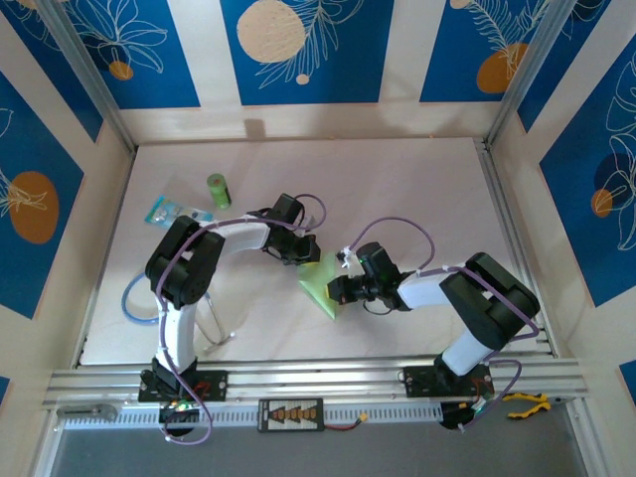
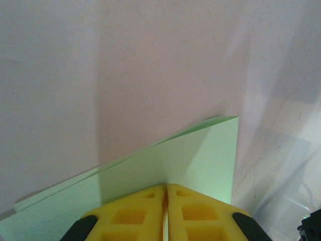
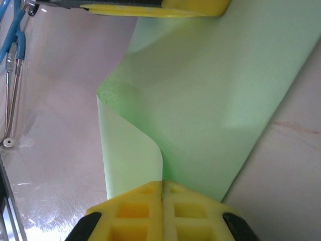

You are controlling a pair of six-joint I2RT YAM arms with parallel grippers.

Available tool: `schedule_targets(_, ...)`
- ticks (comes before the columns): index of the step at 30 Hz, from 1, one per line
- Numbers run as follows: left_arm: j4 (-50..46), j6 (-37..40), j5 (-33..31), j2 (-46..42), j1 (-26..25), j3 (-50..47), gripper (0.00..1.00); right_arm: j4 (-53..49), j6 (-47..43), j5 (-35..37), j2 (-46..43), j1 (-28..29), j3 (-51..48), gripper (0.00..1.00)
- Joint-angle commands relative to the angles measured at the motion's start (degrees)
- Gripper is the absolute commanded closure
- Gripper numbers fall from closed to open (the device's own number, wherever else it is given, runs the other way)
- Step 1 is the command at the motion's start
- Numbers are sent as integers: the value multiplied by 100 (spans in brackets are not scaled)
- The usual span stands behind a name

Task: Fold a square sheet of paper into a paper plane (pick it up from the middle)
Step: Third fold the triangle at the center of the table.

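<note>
Two pinches on one thin pale-green folded sheet of paper (image 3: 210,100) — the left gripper (image 2: 165,188) clamps one edge, the right gripper (image 3: 161,187) the curled opposite end.

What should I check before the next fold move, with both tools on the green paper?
1. Left tool shut on the square sheet of paper: ok.
2. Right tool shut on the sheet: ok.
3. Sheet lying flat: not ok; it curls up in a loop near the right tool.
4. Layer edges aligned: not ok; left wrist view shows the lower layer peeking past the upper.
5. Green cylinder and packet apart from the sheet: ok.
</note>
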Motion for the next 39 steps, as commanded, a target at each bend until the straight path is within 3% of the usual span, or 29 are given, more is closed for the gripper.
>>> schedule_targets(1,-239,-44,-130,43,23,-83,90,-101,-106,-20,-43,-29,111,100)
schedule_targets(31,-247,-58,-127,27,21,-45,89,-162,-67,100,159,-30,115,100)
schedule_targets(39,-945,282,-384,-187,19,681,81,-199,6,195,146,-30,48,100)
